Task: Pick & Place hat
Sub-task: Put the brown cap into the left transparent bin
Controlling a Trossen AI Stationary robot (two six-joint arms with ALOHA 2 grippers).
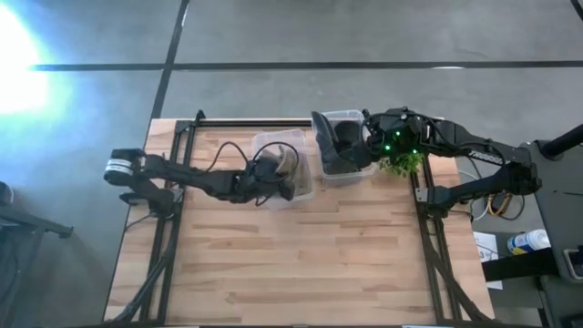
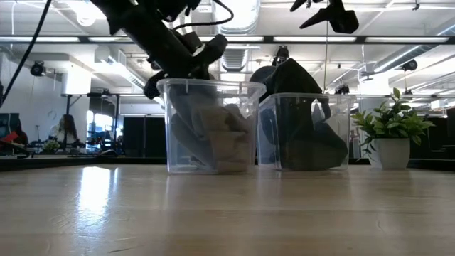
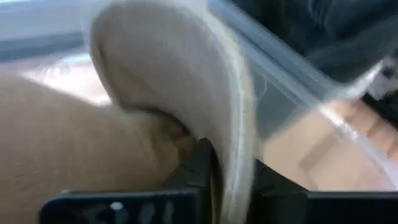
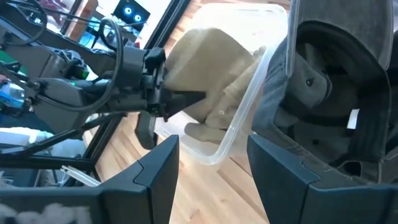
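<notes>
Beige hat in left bin, centre frame, brim pinched by left end effector. Let go, leave it in bin. Right end effector part open, hovering over dark-hat bin.

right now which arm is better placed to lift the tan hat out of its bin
Left. The left claw is already in the clear bin, shut on the tan hat's brim. The right claw hangs open above the other bin with the dark hat.

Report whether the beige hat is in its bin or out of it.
In. The beige hat sits inside the left clear bin, with the left end effector shut on its brim.
</notes>
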